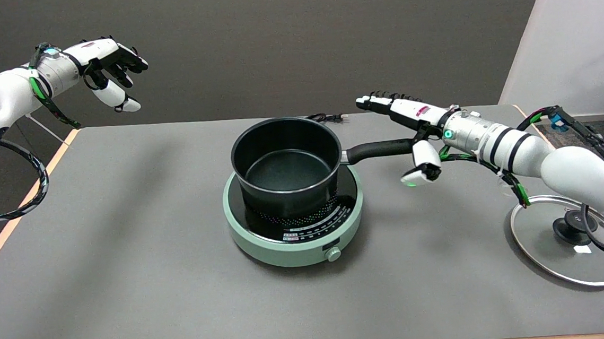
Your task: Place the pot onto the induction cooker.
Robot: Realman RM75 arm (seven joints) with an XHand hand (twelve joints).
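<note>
Pot set on the cooker, right hand spread beside its handle.

Head view: the black pot (287, 165) sits on the green cooker (295, 226), a little toward the back of the plate, its handle (380, 149) pointing right. The right hand (411, 130) holds nothing — fingers stretched flat above the handle's end, thumb hanging just below it. Risk: pulling away, the thumb could catch the handle and drag the pot off-centre.
</note>
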